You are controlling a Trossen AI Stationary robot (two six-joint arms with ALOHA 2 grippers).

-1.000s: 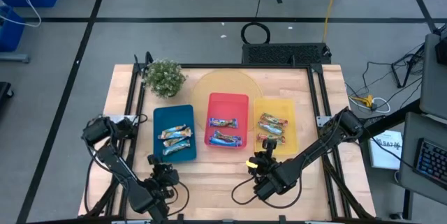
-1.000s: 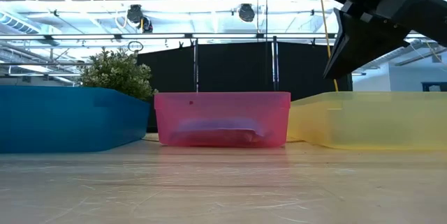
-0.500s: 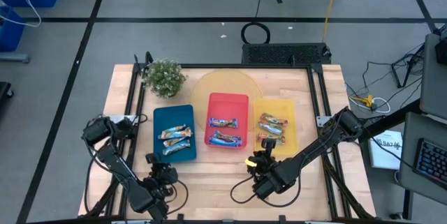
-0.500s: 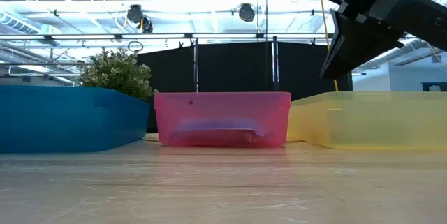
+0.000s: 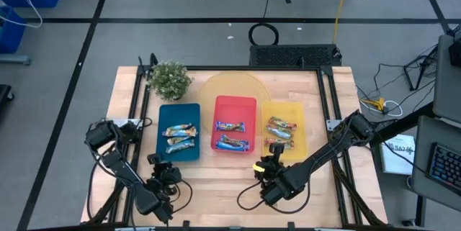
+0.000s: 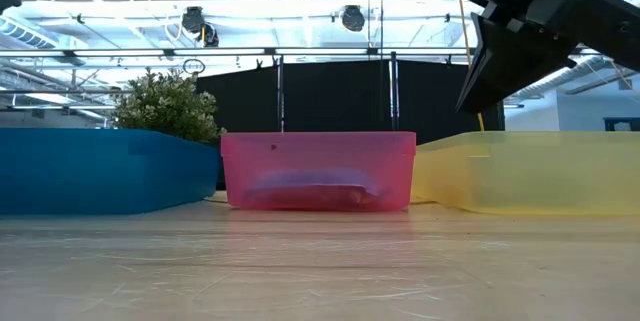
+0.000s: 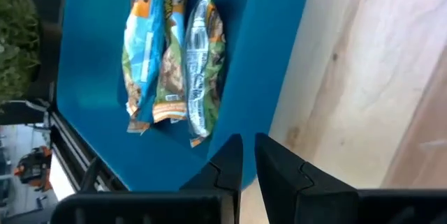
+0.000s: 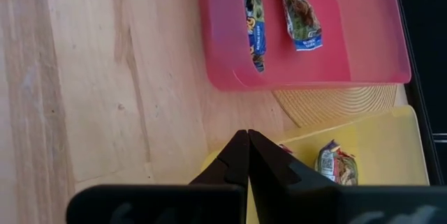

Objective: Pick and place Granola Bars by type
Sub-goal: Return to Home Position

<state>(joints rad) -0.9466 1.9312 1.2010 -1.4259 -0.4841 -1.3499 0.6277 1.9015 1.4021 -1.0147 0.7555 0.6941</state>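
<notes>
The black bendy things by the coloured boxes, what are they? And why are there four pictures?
Those are two robot arms. Each ends in a two-finger pincer: the left gripper and the right gripper, both hovering over the wooden table. One camera looks down from above, one sits at table height, and one rides on each wrist. On the table stand a blue tray, a red tray and a yellow tray, each with granola bars inside, plus a small plant. Neither gripper holds anything; the right one is shut.
</notes>
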